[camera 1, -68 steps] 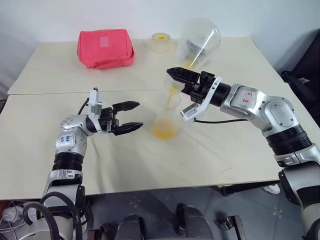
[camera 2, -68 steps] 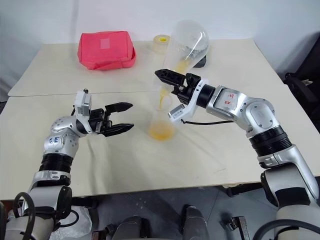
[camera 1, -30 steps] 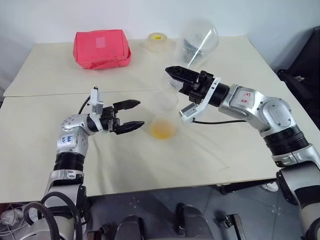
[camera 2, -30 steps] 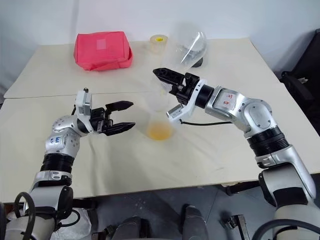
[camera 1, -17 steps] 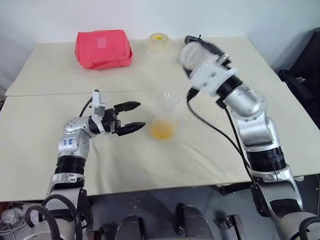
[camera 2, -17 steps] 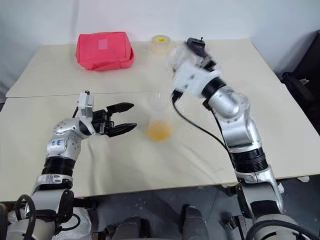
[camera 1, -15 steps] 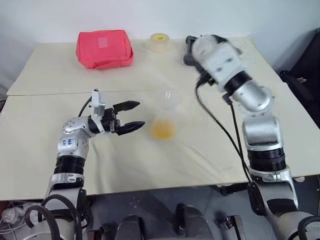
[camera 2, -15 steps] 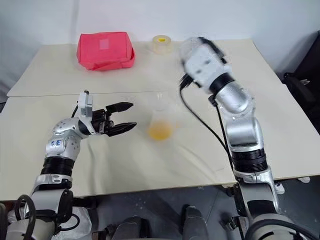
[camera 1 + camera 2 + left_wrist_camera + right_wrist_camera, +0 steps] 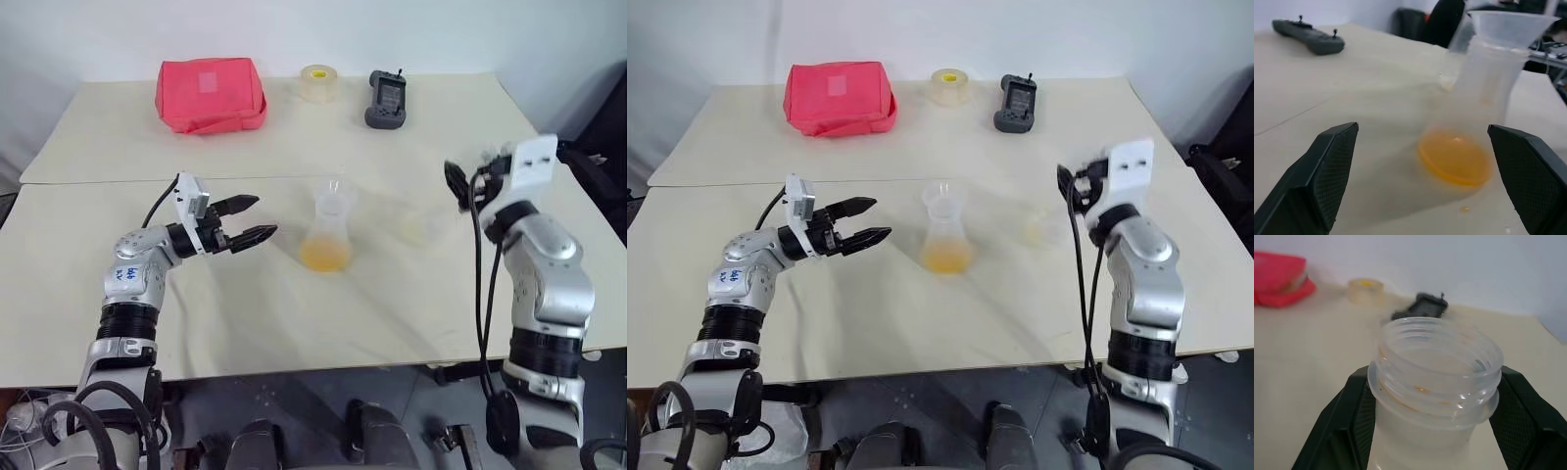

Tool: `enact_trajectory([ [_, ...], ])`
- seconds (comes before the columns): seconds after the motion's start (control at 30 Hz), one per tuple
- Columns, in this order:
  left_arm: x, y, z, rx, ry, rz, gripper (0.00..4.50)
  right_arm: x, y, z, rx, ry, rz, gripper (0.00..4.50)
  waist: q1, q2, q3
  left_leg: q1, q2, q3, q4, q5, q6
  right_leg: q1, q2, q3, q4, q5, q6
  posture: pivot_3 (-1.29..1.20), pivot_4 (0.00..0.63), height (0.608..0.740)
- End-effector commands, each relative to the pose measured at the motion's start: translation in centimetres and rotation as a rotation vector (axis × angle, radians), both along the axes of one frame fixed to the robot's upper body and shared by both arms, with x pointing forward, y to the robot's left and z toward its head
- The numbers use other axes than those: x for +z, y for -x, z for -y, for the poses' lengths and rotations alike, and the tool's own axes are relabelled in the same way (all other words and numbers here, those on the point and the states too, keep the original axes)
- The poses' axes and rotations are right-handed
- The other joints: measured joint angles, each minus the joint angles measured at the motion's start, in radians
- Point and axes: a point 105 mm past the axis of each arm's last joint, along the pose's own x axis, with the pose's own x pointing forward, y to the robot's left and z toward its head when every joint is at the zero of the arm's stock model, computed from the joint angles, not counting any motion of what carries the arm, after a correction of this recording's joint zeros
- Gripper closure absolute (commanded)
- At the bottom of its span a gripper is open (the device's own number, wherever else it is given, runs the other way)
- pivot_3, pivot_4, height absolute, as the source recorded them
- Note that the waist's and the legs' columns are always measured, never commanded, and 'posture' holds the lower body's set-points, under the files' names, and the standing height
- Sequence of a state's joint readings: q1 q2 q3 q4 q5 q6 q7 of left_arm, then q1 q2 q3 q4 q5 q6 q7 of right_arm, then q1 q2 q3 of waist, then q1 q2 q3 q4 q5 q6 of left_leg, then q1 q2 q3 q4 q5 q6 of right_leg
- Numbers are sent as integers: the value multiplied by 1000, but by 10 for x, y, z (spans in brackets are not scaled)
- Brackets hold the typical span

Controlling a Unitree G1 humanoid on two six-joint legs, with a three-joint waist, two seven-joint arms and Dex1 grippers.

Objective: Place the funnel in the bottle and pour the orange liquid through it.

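The bottle (image 9: 326, 235) is seen upright on the table (image 9: 245, 313), just ahead of the left gripper (image 9: 257, 220) and apart from it. The funnel (image 9: 331, 194) is seated in the bottle's neck, its flared cone above the rim. The orange liquid (image 9: 1454, 161) is gathered as a shallow layer at the bottom of the bottle. The left gripper's two black fingers (image 9: 1317, 181) are spread wide, with nothing between them; in the left wrist view the bottle is framed in the gap beyond their tips, untouched.

The right gripper (image 9: 1435, 396) is clamped on a clear wide-mouthed cup (image 9: 1435, 377), which is held upright with one black finger on each side below its threaded rim. A few faint orange traces are seen on the cup's inner wall. In the head views the cup (image 9: 423, 227) appears as a pale blur just beside the right hand, well to the right of the bottle.

Beyond the right gripper, towards the far edge of the table, a dark handheld controller (image 9: 386, 99) and a clear tape roll (image 9: 316, 83) are found. A red pouch (image 9: 210, 93) lies far beyond the left gripper.
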State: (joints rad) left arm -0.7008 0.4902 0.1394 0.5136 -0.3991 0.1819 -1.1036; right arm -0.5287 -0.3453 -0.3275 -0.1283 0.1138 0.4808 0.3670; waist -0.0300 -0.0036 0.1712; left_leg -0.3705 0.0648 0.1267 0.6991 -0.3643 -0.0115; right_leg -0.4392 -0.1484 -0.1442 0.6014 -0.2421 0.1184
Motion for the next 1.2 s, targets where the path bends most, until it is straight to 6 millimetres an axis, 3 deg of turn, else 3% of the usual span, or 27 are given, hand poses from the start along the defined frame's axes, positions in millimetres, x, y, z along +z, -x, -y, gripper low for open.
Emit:
enact_trajectory([
  [0.03,19,4,-2,-3,31,49,0,25,13,2,-22,-15,112,1733,0,0,0,0,0,0,0,0,0,0,0,0,0,0,0,0,150,740],
  [0.13,19,3,-3,16,18,38,0,22,15,2,-29,-24,109,1733,-2,0,0,1,0,0,0,0,0,0,0,1,1,0,0,0,150,740],
  [0.2,21,2,-4,29,19,37,0,22,16,1,-11,-36,106,1000,-1,0,0,1,0,0,0,0,0,0,0,1,1,0,0,0,150,740],
  [0.33,22,-1,-5,44,-12,43,0,29,17,4,-9,-27,128,30,0,0,0,1,0,0,0,0,0,0,0,1,1,0,0,0,150,740],
  [0.73,24,0,-4,11,-20,80,0,49,21,-3,78,74,193,30,1,0,0,1,0,0,0,0,0,0,0,1,1,0,0,0,150,740],
  [1.0,22,0,-4,14,-13,84,0,64,35,-33,241,97,218,30,2,0,0,1,0,0,0,0,0,0,0,1,1,0,0,0,150,740],
  [1.13,20,4,-9,7,-25,87,0,90,58,-57,398,130,267,30,3,0,0,1,0,0,1,0,0,0,0,1,1,0,0,0,150,740],
  [1.2,18,9,-14,-11,-46,83,0,87,80,-70,545,181,237,30,4,0,0,1,0,0,0,0,0,0,0,1,1,0,0,0,150,740],
])
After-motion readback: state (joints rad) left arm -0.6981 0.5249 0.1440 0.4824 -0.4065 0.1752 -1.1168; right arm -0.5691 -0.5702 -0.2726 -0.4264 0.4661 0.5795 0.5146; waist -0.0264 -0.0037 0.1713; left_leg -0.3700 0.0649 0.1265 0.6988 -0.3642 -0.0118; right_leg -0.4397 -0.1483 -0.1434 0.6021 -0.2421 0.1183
